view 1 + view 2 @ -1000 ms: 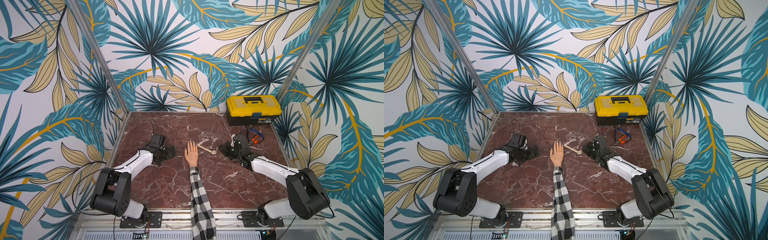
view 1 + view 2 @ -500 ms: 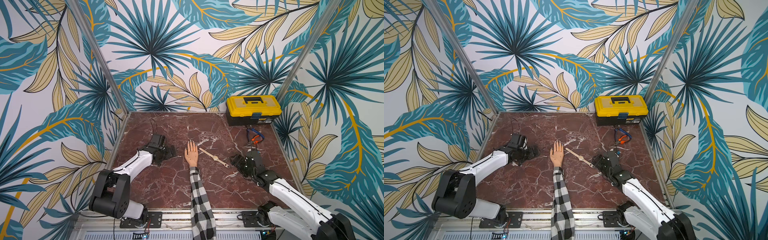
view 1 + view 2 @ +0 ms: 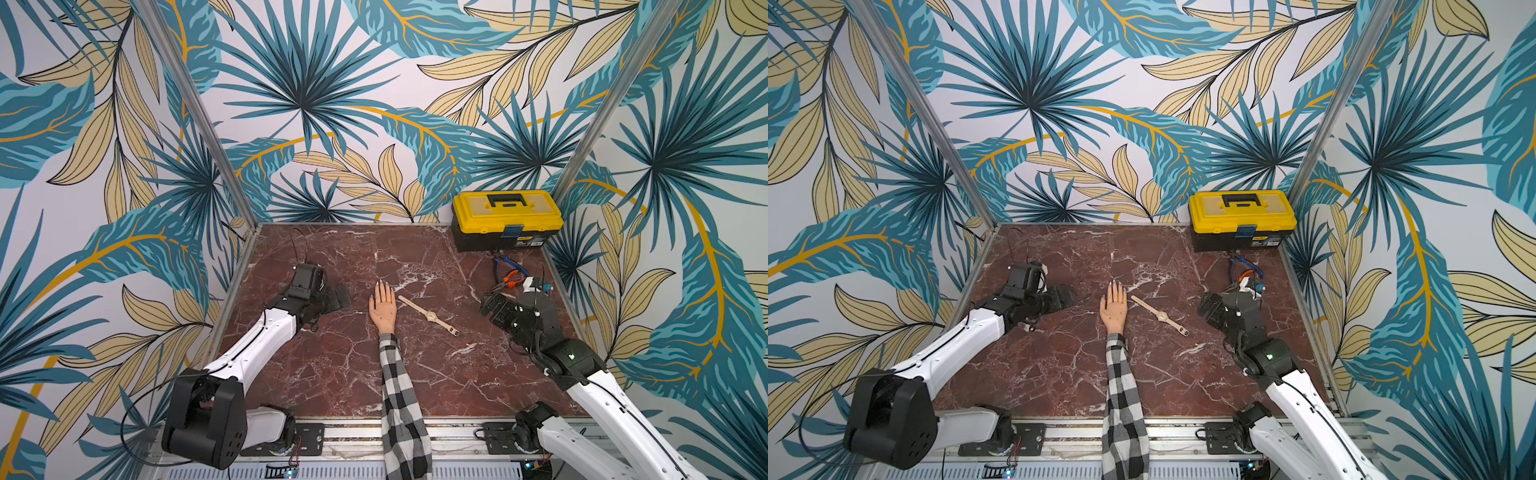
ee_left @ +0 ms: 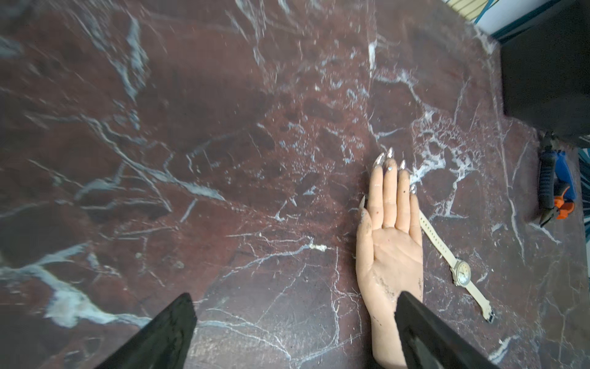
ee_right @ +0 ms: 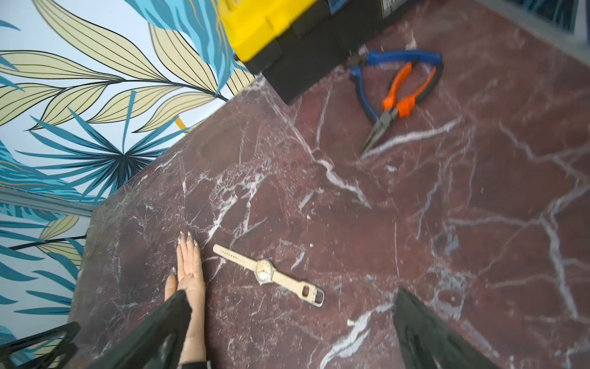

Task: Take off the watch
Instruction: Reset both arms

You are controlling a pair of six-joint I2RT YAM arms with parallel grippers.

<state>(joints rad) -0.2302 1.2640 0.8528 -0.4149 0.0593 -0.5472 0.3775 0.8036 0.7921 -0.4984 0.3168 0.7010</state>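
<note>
The watch [image 3: 432, 316] [image 3: 1163, 317] lies flat and unbuckled on the marble table [image 3: 340, 374], its cream strap stretched out just right of the mannequin hand [image 3: 383, 309] [image 3: 1113, 309]. It touches neither gripper. My right gripper [image 3: 492, 305] [image 5: 290, 292] hangs open and empty to the watch's right; its wrist view shows the watch [image 5: 264, 271] a little way off beyond the fingertips. My left gripper [image 3: 338, 296] [image 4: 293, 297] is open and empty just left of the hand [image 4: 389, 242], with the watch [image 4: 462, 272] on the hand's far side.
A yellow and black toolbox [image 3: 507, 218] stands in the back right corner. Orange-and-blue pliers [image 3: 509, 276] [image 5: 396, 96] lie in front of it, close behind my right wrist. The hand's checkered sleeve [image 3: 399, 395] runs to the table's front edge. Patterned walls enclose three sides.
My right gripper has opened and let go of the watch, then drawn back to the right. The watch now lies straight on the table. The left arm has barely moved.
</note>
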